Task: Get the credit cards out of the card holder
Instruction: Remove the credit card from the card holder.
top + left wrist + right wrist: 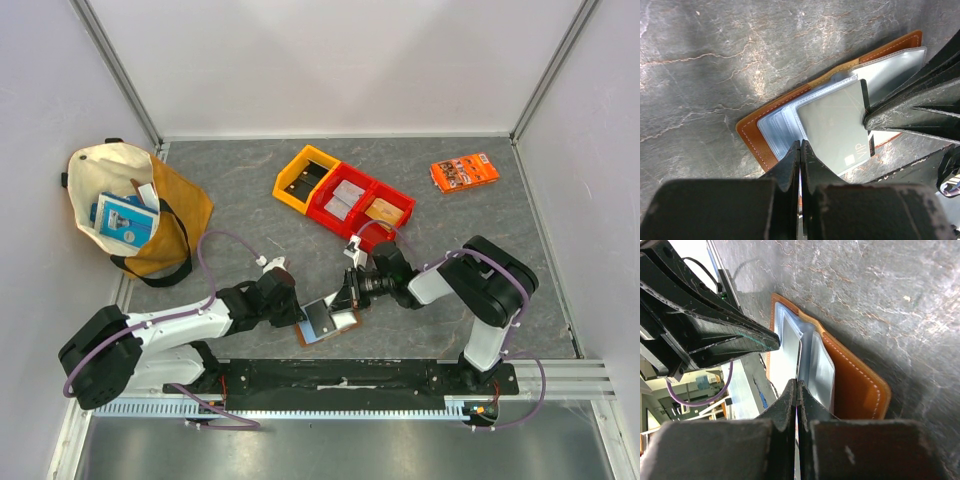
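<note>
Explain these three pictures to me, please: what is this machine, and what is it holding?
It is a robot with two jointed arms, left arm and right arm, each ending in a two-finger gripper. The wide picture looks down from above and behind them; the other two come from a camera on each wrist. On the grey table lie a brown card holder lying open, yellow and red bins, an orange packet and a cloth bag. The left gripper is shut on the card holder's edge. The right gripper is shut too, apparently pinching a grey card that sticks out of a sleeve.
</note>
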You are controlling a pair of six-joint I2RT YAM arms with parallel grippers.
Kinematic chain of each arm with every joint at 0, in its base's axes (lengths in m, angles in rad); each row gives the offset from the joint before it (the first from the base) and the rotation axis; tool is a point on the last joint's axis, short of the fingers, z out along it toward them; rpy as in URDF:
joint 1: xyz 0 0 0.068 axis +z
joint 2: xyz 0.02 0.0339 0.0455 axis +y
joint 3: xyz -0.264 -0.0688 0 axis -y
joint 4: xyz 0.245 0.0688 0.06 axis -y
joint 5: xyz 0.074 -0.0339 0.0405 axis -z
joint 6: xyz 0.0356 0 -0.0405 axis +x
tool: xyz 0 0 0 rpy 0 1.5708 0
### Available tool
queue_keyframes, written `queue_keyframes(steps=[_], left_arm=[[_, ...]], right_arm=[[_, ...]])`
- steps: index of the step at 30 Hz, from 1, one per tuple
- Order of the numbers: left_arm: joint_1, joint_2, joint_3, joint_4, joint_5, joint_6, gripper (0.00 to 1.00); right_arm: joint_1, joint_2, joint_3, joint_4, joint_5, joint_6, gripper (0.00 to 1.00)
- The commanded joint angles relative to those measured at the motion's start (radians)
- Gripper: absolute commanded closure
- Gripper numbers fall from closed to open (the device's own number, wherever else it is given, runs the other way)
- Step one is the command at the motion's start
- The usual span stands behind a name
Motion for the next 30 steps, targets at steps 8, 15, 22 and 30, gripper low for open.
queue_keyframes(steps=[8, 15, 22, 30], left_arm=[[-0.003, -0.022, -0.026, -0.054, 0.001, 0.016, 0.98], [-0.003, -0.111, -0.015, 0.090, 0.045, 0.026, 0.79], [-0.003, 0.004, 0.031, 0.116, 0.045, 0.049, 0.92], [-0.003, 0.044, -0.011, 0.087, 0.045, 0.005, 0.98]], right_arm=[[-0.011, 0.003, -0.002, -0.033, -0.009, -0.046, 1.00], [-0.010, 0.022, 0.004, -0.026, -0.005, -0.037, 1.00], [-0.007, 0.022, 0.003, -0.013, -0.008, -0.026, 1.00], [-0.010, 0.019, -0.011, 0.000, -0.006, -0.016, 0.93]])
